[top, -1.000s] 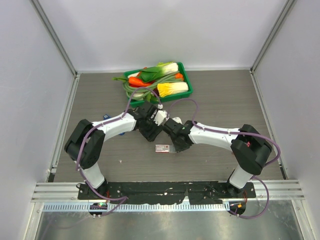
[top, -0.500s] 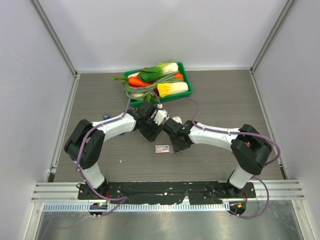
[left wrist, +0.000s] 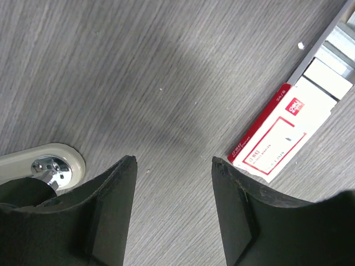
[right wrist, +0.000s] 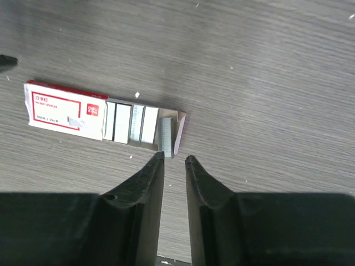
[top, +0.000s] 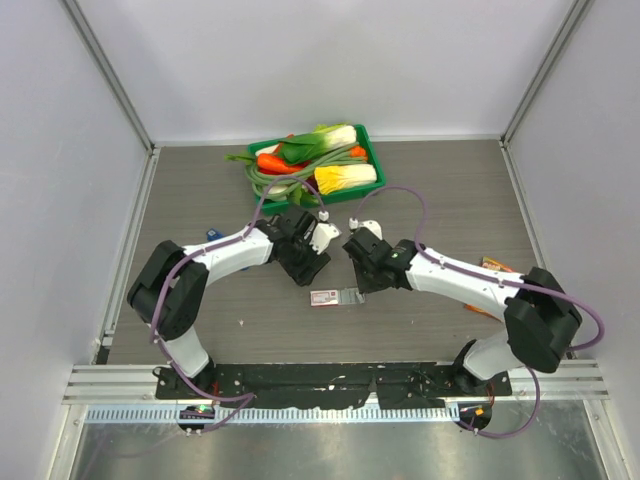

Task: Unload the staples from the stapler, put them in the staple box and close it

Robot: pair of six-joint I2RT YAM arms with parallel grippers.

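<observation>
Since the job is to get the staples out of the stapler, I read the right wrist view first. A short grey strip of staples [right wrist: 166,134] lies at the open end of the pulled-out drawer [right wrist: 179,133] of the red-and-white staple box [right wrist: 65,107], beside the paler strips [right wrist: 125,123] stored there. The box sits on the table [top: 450,200] toward the near edge, roughly midway between the left and right edges.

My right tool [right wrist: 173,158] hangs just short of that strip. Its jaws are narrow but apart, and only bare wood grain shows in the gap, so it grips nothing. The placement looks sensible to me, because the drawer keeps a loose strip from sliding about and puts it with its own kind.

My left tool [left wrist: 173,163] stands about half wide over bare table, with nothing between its fingers. The stapler [left wrist: 49,164], a cream body with a chrome part, shows just outside the finger at the left of that view. Whether the finger touches or pins it I cannot tell. From above it is partly hidden under the left arm [top: 230,250]. I judge the tool is parked there to keep the stapler steady and within reach.

I cannot see whether any staples remain inside the stapler, so I would check that before calling the unloading done.
</observation>
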